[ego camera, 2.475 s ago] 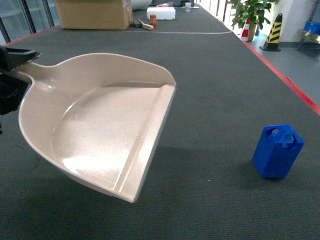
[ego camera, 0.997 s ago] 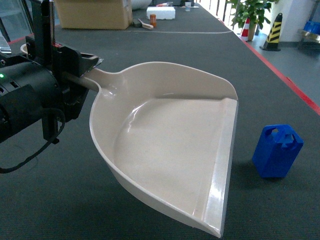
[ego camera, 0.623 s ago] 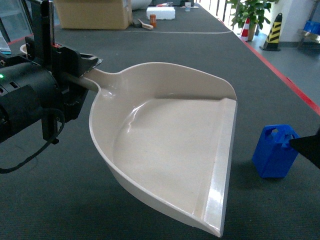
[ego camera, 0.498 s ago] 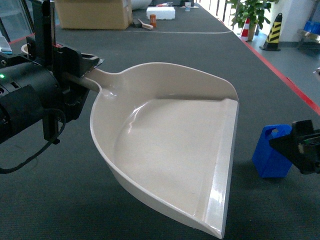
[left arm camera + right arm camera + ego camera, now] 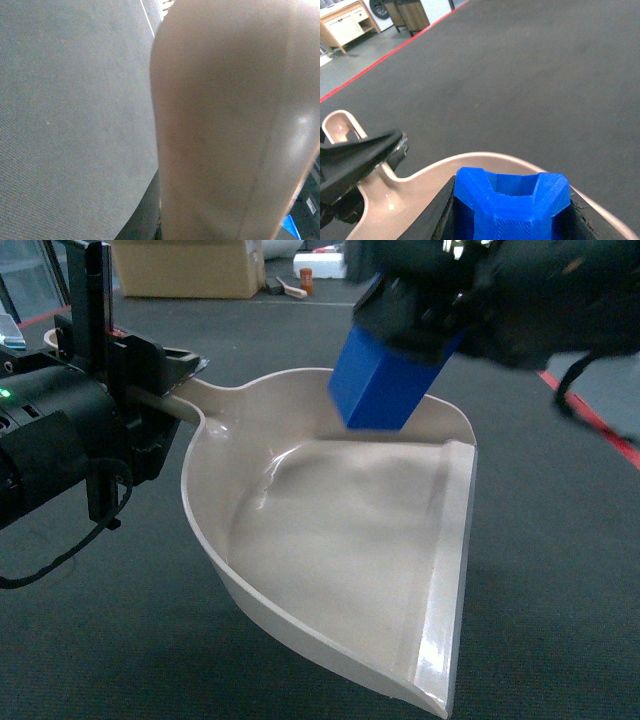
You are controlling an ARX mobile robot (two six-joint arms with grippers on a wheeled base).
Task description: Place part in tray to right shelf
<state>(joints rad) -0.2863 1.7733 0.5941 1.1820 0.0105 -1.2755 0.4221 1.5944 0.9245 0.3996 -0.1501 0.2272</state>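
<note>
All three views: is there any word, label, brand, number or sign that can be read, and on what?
No text can be read in any view.
Blue part: no lettering shows.
Beige tray: plain, no marking.
Cardboard box: no print legible.
White box behind it: too small and blurred to read.

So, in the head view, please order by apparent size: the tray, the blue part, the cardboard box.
1. tray, clearly largest.
2. and 3. blue part and cardboard box look alike; the box is far and cropped, so I do not rank them.
</note>
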